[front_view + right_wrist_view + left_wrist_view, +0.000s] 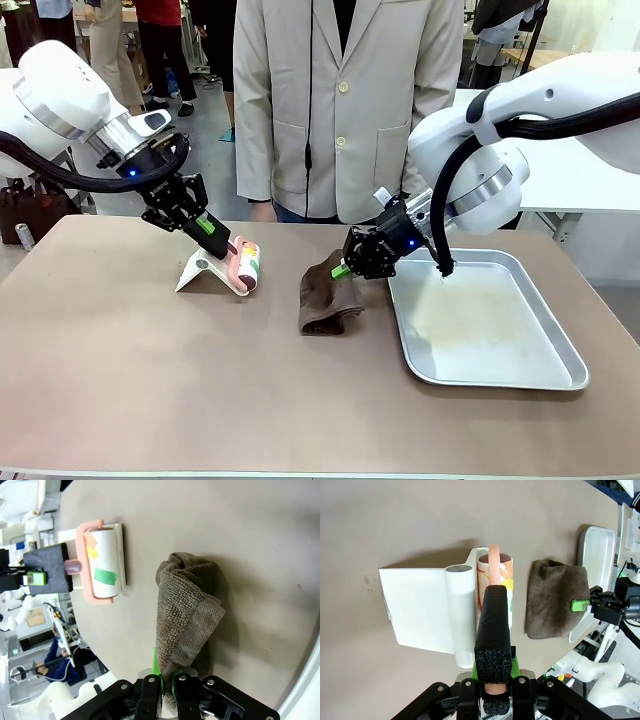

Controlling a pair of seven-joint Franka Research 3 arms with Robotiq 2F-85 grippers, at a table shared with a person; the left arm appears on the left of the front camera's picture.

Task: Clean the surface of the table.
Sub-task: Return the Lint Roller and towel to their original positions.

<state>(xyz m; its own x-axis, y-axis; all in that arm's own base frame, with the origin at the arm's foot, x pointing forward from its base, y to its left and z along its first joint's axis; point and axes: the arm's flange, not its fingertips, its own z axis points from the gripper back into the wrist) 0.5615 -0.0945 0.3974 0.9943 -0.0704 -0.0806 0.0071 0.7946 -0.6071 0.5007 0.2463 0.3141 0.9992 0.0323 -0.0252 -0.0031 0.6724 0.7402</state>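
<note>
Front view: the table [150,380] spans the whole foreground, its brownish top bare toward the near edge; a brown cloth [328,298] lies folded near the table's middle and serves here as the landmark. Left of the cloth, the left gripper [222,238] has its jaws pinched on the handle of a lint roller [247,266], whose roll rests against a white stand [205,272] on the tabletop. At the cloth's upper right corner, the right gripper [342,270] pinches the fabric, jaws pressed together on it. Just right of the cloth sits a silver tray [548,330]; beyond the cloth, at the table's far edge, stands a person in a pale jacket [345,100].

Left wrist view: the left gripper [492,680] clamps its black foam-padded fingers on the pink handle; the lint roller [495,587] lies between the white stand [420,612] and the cloth [555,597], apart from the cloth; the right gripper [587,604] meets the cloth's far side (green pad visible), with the tray [600,542] beyond it.

Right wrist view: the right gripper [167,687] holds a bunched corner of the cloth [187,612], which rises from the jaws and rests on the table [240,535]; the lint roller [102,565], in its pink frame, lies well apart from the cloth, held by the left gripper [50,572].
</note>
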